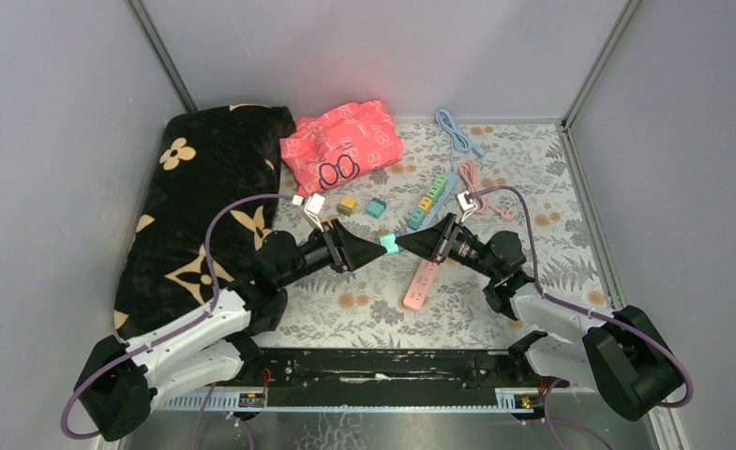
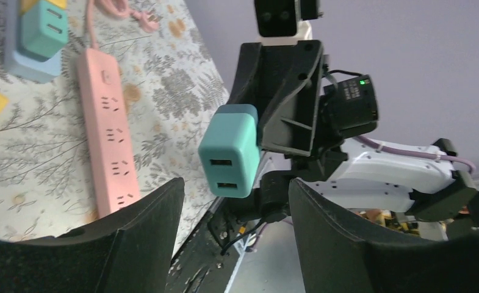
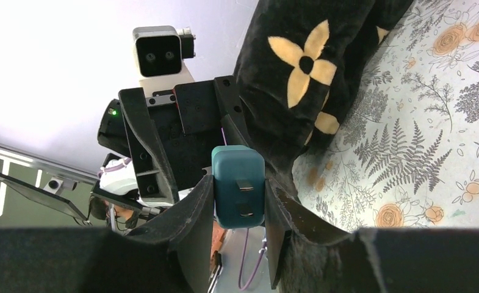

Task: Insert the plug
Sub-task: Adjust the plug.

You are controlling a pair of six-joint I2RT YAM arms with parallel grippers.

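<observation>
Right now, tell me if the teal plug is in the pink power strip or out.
Out. The right gripper holds the teal plug aloft, prongs bare; the pink power strip lies apart, visible sockets empty.

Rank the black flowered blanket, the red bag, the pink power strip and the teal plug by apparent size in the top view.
Largest first:
1. black flowered blanket
2. red bag
3. pink power strip
4. teal plug, clearly smallest

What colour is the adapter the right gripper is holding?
Teal; the adapter shows best in the left wrist view.
</observation>
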